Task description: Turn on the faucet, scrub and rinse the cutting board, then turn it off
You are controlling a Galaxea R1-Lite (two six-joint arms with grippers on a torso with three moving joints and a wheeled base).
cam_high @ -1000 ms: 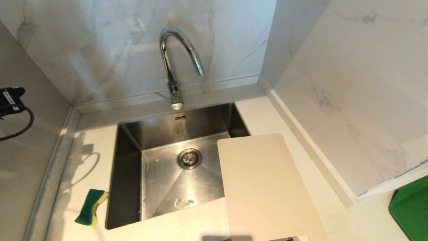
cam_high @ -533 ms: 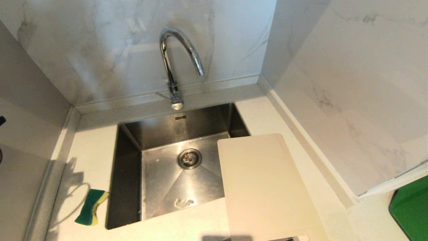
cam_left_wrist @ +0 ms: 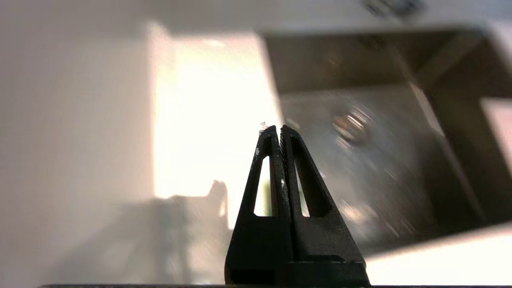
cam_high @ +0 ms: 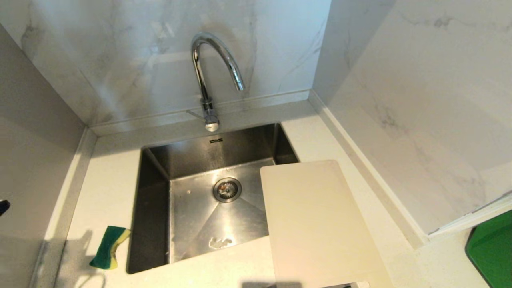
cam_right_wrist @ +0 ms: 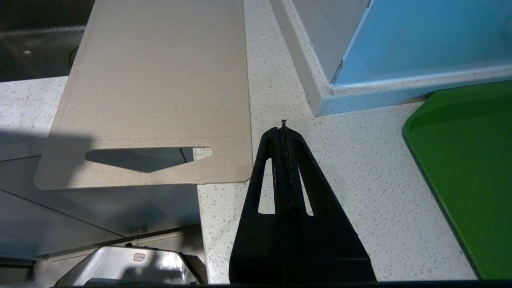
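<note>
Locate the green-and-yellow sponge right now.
In the head view, the green-and-yellow sponge lies on the pale speckled countertop, on the robot's left, just beside the stainless steel sink's near left corner.

Left pincer [cam_left_wrist: 279, 129]: two matte black fingers [cam_left_wrist: 294, 172], long and tapering to a narrow tip, each with a slim triangular cut-out through it. Ridged teeth run down the inner faces. Pale flecks on the tip and along the inner edge. Both fingers widen into one chunky black block at the base.

Right pincer [cam_right_wrist: 283, 129]: same build, black tapered fingers [cam_right_wrist: 304, 176] with triangular windows, wide black base block. Its toothed inner seam looks rough and crumbly, with a small dark fleck standing out at the very tip.

Head view: only a small dark part [cam_high: 3, 207] shows at the left edge, too little to identify.
</note>
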